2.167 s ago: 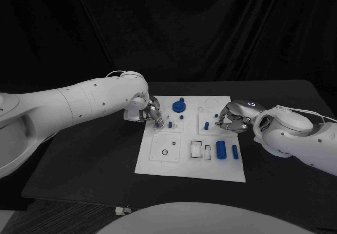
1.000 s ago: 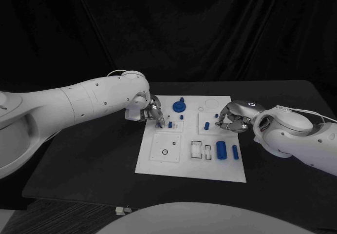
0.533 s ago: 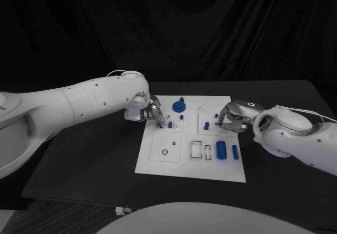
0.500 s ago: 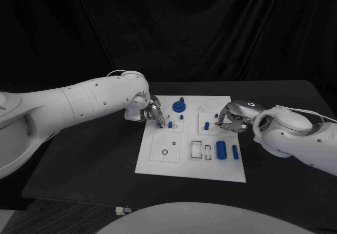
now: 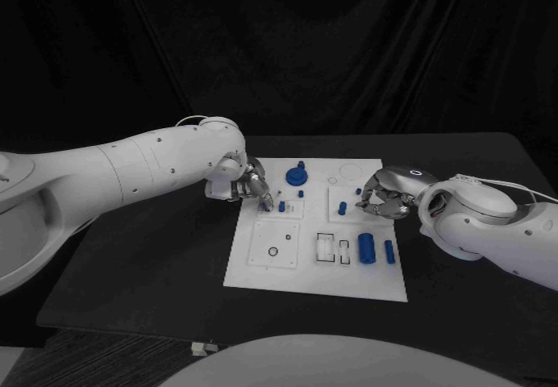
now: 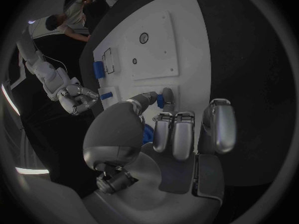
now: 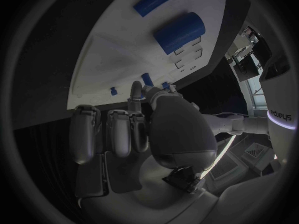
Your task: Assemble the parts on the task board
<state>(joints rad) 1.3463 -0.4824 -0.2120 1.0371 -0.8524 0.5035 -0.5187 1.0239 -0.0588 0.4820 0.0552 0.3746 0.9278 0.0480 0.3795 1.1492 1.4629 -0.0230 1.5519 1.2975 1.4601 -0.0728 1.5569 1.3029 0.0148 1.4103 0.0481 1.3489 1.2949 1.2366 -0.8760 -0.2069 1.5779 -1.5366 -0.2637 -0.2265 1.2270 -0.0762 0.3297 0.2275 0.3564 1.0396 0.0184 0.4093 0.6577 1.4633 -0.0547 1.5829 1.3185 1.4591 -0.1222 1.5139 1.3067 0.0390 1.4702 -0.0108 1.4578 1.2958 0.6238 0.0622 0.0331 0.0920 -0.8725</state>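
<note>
Head view shows the task board (image 5: 279,266) in the middle of the black table (image 5: 139,274), and both hands work at its far half. The left hand (image 5: 242,187) stands at the far left edge of the board; its thumb and one finger pinch a small blue peg (image 6: 160,100), the other fingers are curled beside it. I judge it holds the peg upright so that it can go straight down in its seat. The right hand (image 5: 384,197) is over the far right part, just beside another small blue part (image 5: 342,208); its fingers are bent inward, but I cannot tell if they hold something. A tall blue part (image 5: 297,173) stands between the two hands, so sideways moves there need care. Two blue cylinders (image 5: 376,248) lie on the near right of the board. The near left of the board has open room, and the table around is free on both sides
</note>
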